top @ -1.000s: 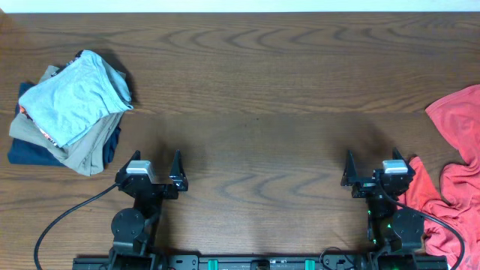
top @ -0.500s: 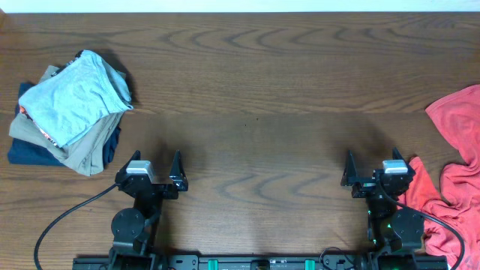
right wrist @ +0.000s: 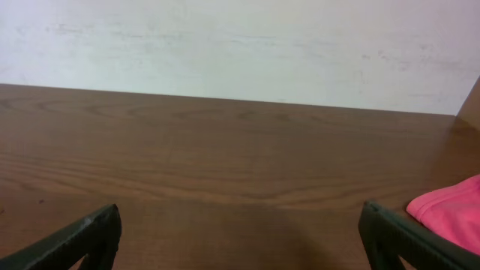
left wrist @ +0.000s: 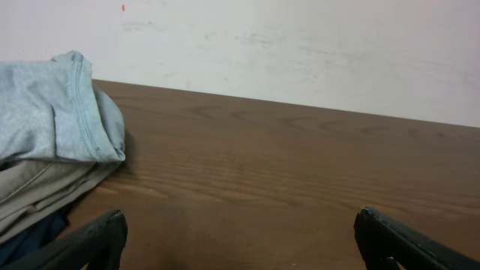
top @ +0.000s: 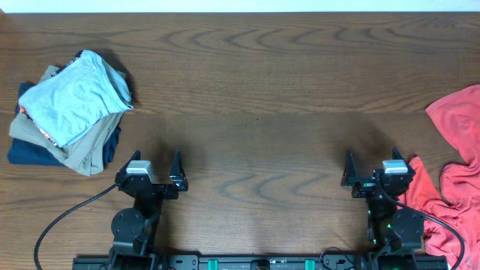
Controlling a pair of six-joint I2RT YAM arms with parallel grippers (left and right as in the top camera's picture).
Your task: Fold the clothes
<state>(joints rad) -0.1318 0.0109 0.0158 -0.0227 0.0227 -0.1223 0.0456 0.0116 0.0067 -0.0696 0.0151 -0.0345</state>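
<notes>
Overhead layout: crumpled coral-red cotton T-shirt (top: 454,124) just right of right gripper (top: 373,161), stretching near-to-far.
Nearer arm: right.
Openings: left gripper (top: 157,160) wide and empty, right likewise.

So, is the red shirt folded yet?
Unfolded. The red shirt lies bunched and wrinkled at the right edge of the table, partly out of view.

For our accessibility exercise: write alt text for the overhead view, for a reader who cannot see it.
A crumpled coral-red T-shirt lies at the right edge of a wooden table, partly out of frame, beside the open right gripper. The open left gripper sits near a stack of folded garments, light blue-grey on top, at the far left.
</notes>
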